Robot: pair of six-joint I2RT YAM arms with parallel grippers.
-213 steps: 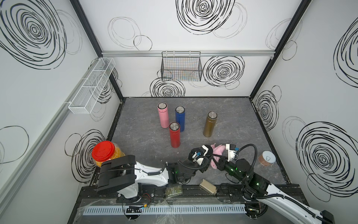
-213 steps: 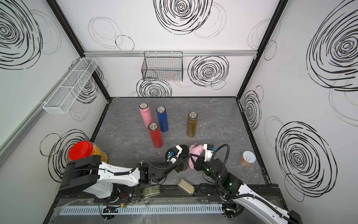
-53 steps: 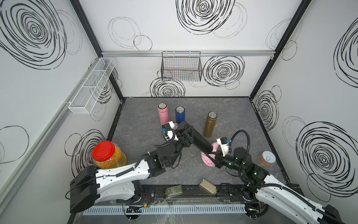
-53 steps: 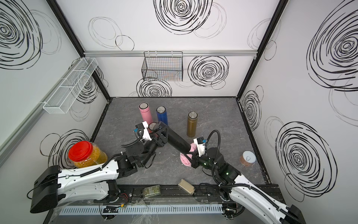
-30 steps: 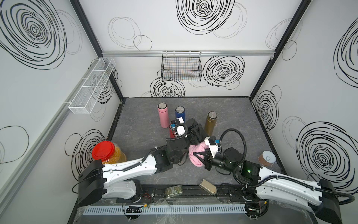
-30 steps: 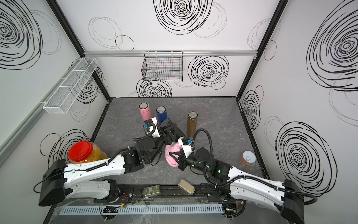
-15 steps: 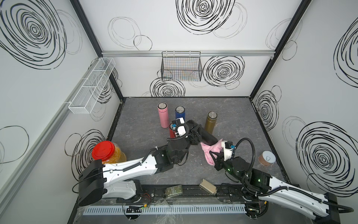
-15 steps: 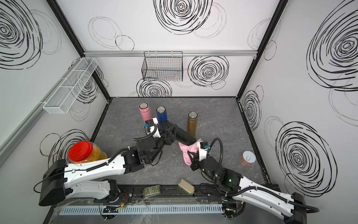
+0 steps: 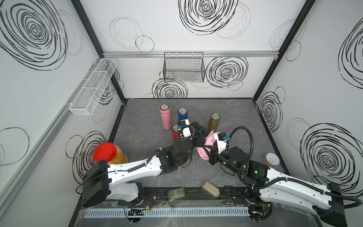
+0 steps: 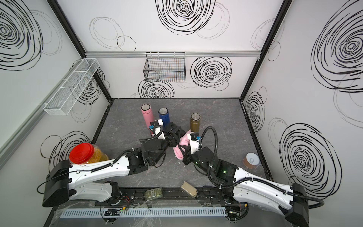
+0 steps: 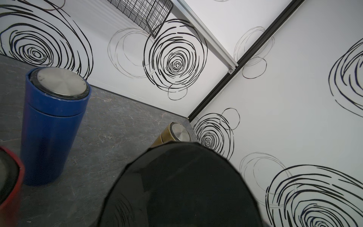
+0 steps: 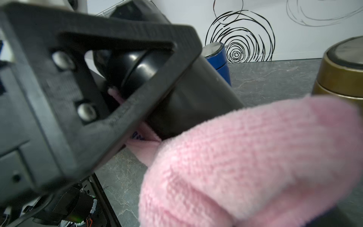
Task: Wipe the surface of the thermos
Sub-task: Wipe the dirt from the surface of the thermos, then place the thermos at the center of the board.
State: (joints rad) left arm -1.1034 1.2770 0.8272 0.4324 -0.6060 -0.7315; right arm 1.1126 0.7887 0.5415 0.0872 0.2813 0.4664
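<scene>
Left gripper [image 9: 197,137] clamped on the black thermos [image 12: 196,94], holding it tilted above the middle of the bench [image 9: 141,137]. Right gripper [image 9: 208,150] pinching the pink cloth [image 9: 209,139], cloth against the thermos body. Long axis runs from my left grip toward the bench's right edge; right arm is nearer the free end, so I judge strokes go lengthwise.

Held black thermos [image 11: 182,186]: blurred, cut by frame edge in left wrist view. In both top views it is mostly hidden inside left gripper [image 9: 199,135] and behind pink cloth [image 9: 210,138]. Beyond it, gold thermos [image 11: 170,135]: only cap shows. Beside that gripper, red thermos [image 11: 9,176]: cropped, blurred. Tips of right gripper [image 9: 208,151] buried in cloth.
</scene>
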